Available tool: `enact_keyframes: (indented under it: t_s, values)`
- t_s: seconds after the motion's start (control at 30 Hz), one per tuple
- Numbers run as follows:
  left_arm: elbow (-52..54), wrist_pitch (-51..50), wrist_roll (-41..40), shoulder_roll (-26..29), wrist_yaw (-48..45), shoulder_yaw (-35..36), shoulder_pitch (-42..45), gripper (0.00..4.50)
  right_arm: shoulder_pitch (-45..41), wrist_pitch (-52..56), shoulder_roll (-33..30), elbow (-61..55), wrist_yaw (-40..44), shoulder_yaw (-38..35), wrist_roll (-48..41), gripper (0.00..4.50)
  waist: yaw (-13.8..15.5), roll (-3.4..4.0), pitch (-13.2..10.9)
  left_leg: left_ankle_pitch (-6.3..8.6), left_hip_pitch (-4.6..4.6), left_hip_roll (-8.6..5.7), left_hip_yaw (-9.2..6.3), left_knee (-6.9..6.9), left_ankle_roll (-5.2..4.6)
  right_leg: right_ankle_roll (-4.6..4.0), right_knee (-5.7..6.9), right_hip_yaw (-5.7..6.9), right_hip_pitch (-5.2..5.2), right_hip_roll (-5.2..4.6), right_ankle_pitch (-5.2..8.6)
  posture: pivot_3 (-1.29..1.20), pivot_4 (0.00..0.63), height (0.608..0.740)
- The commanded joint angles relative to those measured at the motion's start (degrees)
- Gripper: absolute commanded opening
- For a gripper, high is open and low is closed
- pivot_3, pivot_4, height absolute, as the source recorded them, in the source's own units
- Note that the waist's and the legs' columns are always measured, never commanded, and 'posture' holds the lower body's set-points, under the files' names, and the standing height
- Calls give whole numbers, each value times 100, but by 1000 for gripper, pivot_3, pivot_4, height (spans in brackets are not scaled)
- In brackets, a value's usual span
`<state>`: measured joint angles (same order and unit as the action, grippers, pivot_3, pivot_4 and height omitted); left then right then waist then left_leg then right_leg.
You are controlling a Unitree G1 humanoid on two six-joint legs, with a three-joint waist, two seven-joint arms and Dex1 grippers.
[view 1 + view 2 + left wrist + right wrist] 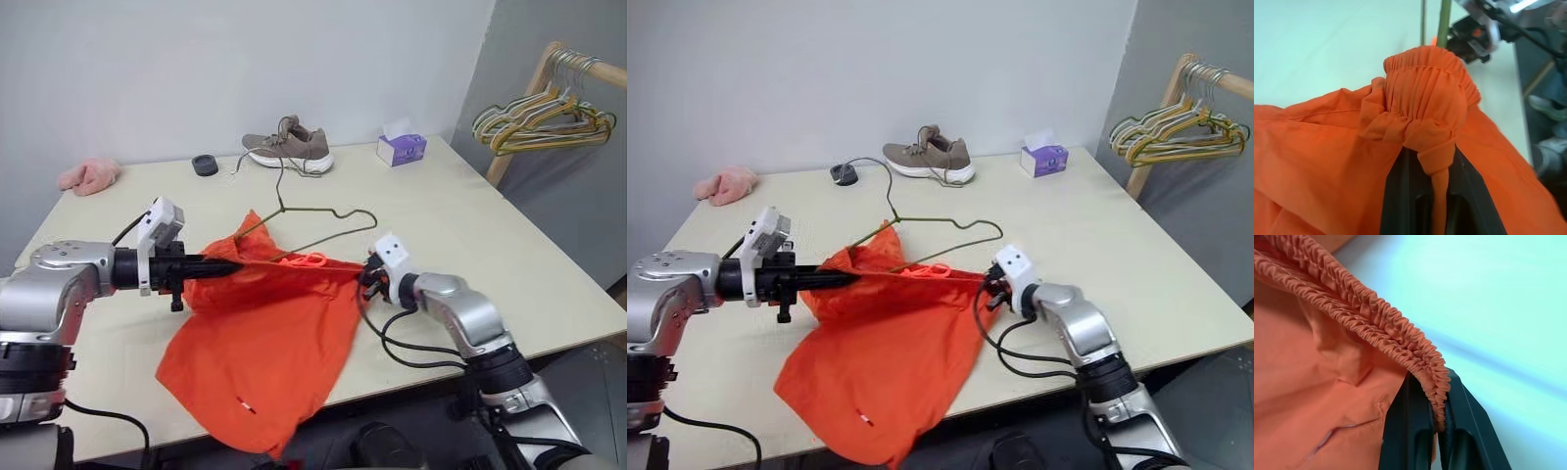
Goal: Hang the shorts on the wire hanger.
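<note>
On the big pale table (pixel 509 245), the shorts (pixel 265 343) are seen spread out, bright orange, near the front edge and a little to the left. The bottom part is hung over the near edge of the table. The top band of the shorts is pulled into a line between the two claws and is lifted off the table.

The left gripper (pixel 231 266) is clamped shut on the left end of the band, where the cloth is bunched up between its black fingers (pixel 1400 205). The right gripper (pixel 364 277) is clamped shut on the right end of the band, and the crinkly edge is pinched between its two fingers (pixel 1410 431).

The wire hanger (pixel 328 230) is tilted up at the top band of the shorts, with its hook off the table. Its near side is touched by the orange cloth, and its hook is pointed toward the far side.

A pink-orange drawstring (pixel 309 260) is looped at the middle of the band.

Far back on the table, a brown shoe (pixel 289 147), a purple tissue box (pixel 401 148), a pink fluffy thing (pixel 88 176) and a small black ring (pixel 205 164) are seen. A bunch of hangers (pixel 544 117) is hung on a wooden rack at the far right.
</note>
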<state>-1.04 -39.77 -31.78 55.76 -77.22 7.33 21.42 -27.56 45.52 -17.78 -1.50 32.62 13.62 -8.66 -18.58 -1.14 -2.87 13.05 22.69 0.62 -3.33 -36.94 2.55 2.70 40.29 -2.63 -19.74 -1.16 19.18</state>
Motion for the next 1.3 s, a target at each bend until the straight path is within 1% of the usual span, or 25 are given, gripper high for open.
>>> enact_keyframes:
  t_s: [0.03, 0.2, 0.5, 0.9, 1.3]
  values:
    - [110, -33, -189, 412, -172, 481, -74, 0, -40, 121, -396, -136, 148, -349, -103, 34, -1, 2, -1, 0, 0, 2, 0, 0, 0, 4, 0, -1, 0, 1, 3, -283, 0, 740]
    - [177, 3, -279, 734, -455, 416, -296, 0, -45, 153, -748, -168, 286, -418, -211, 34, 17, 4, -3, 0, 0, 0, 6, 0, 0, 9, -2, -4, 0, 4, 6, -279, 0, 740]
    - [197, 342, -75, 987, -816, 143, -447, 0, -134, 176, -899, -175, 290, -409, -318, 34, 104, 8, -6, 0, 2, 0, 13, 4, 0, 7, -15, -6, 0, 4, 4, -282, 0, 740]
    - [-119, 1125, 622, 1247, -1121, -398, -504, 0, -83, 227, -1002, -344, 299, -367, -398, 34, 108, 14, -11, 0, 8, 0, 16, 8, 0, 6, -25, -6, -2, 4, 4, -291, 0, 740]
    - [-493, 1780, 1214, 1386, -1135, -740, -478, 0, -108, 206, -1159, -553, 340, -259, -392, 34, 109, 17, -13, 0, 10, 0, 18, 8, 0, 8, -27, -6, -3, 4, 5, -296, 0, 740]
